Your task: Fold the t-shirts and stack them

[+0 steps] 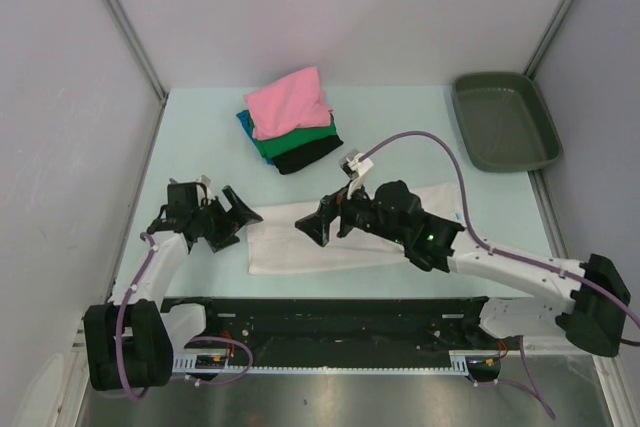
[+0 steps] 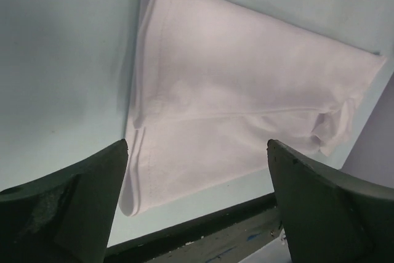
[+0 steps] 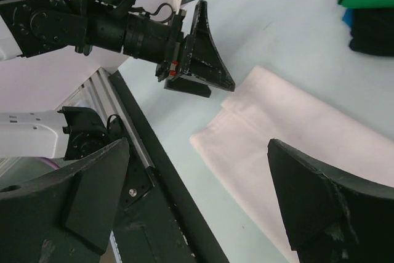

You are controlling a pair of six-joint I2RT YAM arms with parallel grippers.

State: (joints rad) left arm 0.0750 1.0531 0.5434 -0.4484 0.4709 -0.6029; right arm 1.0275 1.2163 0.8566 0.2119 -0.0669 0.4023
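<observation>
A white t-shirt (image 1: 320, 245) lies folded into a flat strip on the table near the front edge; it also shows in the left wrist view (image 2: 246, 115) and the right wrist view (image 3: 308, 146). A stack of folded shirts stands behind it: pink (image 1: 288, 100) on top, then green, with black and blue under it. My left gripper (image 1: 240, 217) is open and empty just left of the white shirt's left end. My right gripper (image 1: 322, 225) is open and empty above the shirt's middle, pointing left.
A dark grey-green plastic tray (image 1: 503, 121) sits at the back right. The black mounting rail (image 1: 330, 312) runs along the table's near edge. Grey walls close in on the left, back and right. A purple cable (image 1: 440, 147) arcs over the right arm.
</observation>
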